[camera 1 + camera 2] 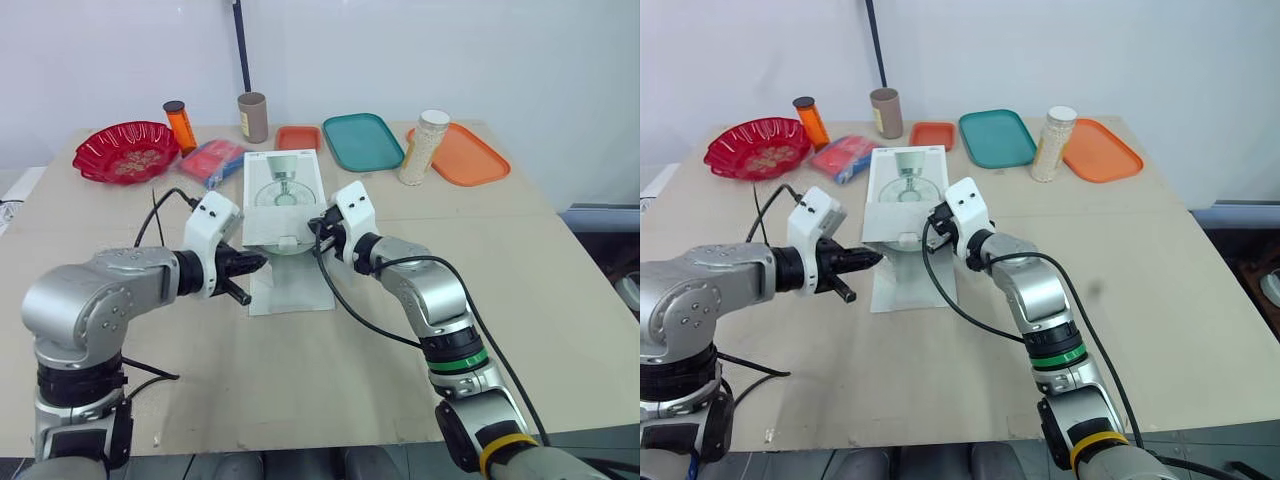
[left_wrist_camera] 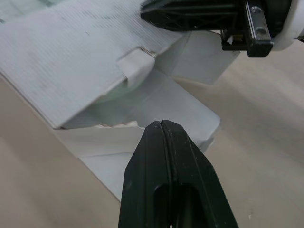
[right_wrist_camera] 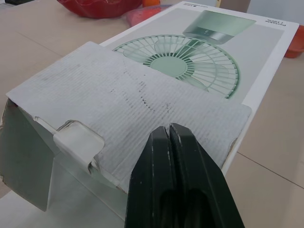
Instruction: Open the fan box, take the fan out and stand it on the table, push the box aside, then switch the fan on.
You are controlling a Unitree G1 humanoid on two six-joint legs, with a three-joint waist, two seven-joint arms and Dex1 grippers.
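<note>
The white fan box (image 1: 283,190), printed with a green fan, lies flat at mid-table with its open end toward me. Its upper flap (image 3: 133,95) is folded back over the lid, and a lower flap (image 1: 290,290) lies on the table. A pale rounded edge (image 1: 285,246) shows in the opening. My left gripper (image 1: 258,262) is shut and empty, pointing at the opening's left side over the lower flap (image 2: 142,147). My right gripper (image 1: 318,228) is shut, its tip (image 3: 168,127) at the folded-back flap near the opening's right corner.
Behind the box stand a red bowl (image 1: 127,151), an orange bottle (image 1: 180,125), a cardboard tube (image 1: 253,117), a red-blue packet (image 1: 212,161), a small orange tray (image 1: 298,137), a teal tray (image 1: 362,140), a jar of white grains (image 1: 423,147) and an orange tray (image 1: 465,153).
</note>
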